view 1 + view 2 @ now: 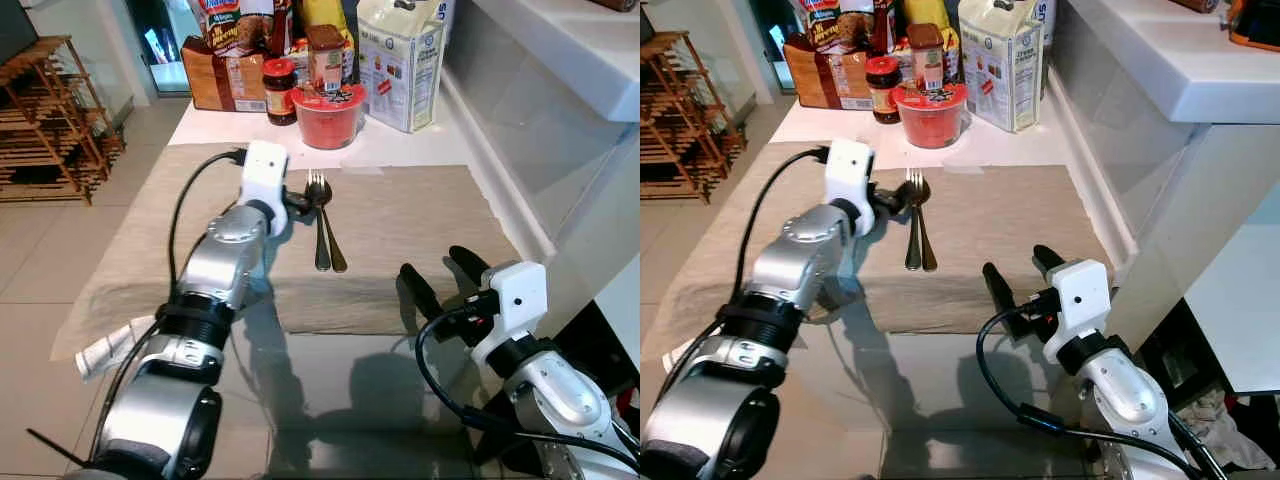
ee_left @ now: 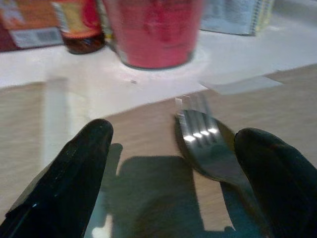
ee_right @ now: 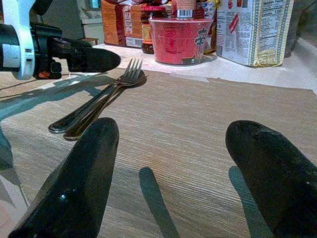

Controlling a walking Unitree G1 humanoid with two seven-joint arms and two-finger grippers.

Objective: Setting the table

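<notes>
Four cameras: a stereo head pair looking down, and one on each wrist.
The head pair looks forward and down over the beige placemat (image 1: 400, 230). The left wrist view sits close above the fork (image 2: 195, 124), facing the red noodle cup (image 2: 153, 29). The right wrist view looks low across the mat; both share fork and cup.

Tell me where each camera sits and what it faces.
Head eyes: look down at the placemat; both silver arms show.
Left wrist: along the open left hand, at the fork and red bowl.
Right wrist: along the open right hand, across the placemat.
Shared: fork and spoon.
</notes>
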